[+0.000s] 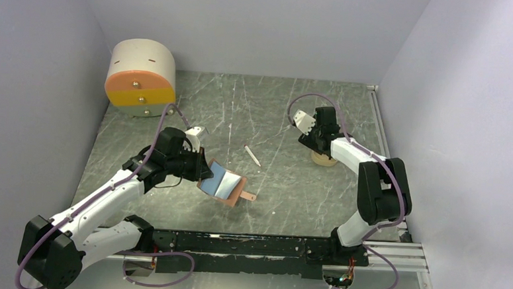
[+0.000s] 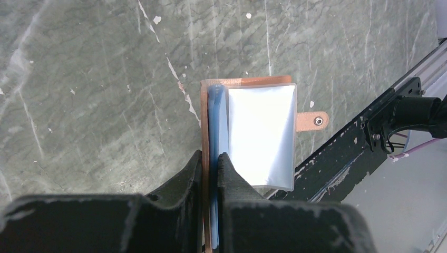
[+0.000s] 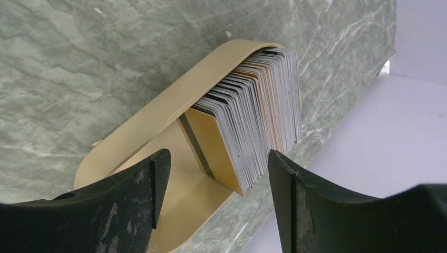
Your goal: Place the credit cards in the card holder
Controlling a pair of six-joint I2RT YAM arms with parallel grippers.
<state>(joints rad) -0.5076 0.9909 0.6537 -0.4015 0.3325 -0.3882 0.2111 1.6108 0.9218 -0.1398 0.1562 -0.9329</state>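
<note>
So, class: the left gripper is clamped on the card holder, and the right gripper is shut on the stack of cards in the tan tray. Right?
Not quite. The right gripper is not shut on the stack of cards: the right wrist view shows its jaws open over the tan tray, gripping nothing. The left gripper is indeed clamped on the card holder.

Beneath me a scratched grey-green marbled tabletop [image 1: 291,193] is spreading out, with pale lavender walls [image 1: 247,25] closing it in on the left, far and right. In the far left corner a cream round-topped chest of drawers is standing, showing an orange-and-yellow face with small metal knobs. A thin white pen-like stick [image 1: 252,155] is lying near the middle. To the right a tan oval tray [image 3: 158,103] is sitting on the marble. A black rail [image 1: 248,245] is running along the near edge.
</note>
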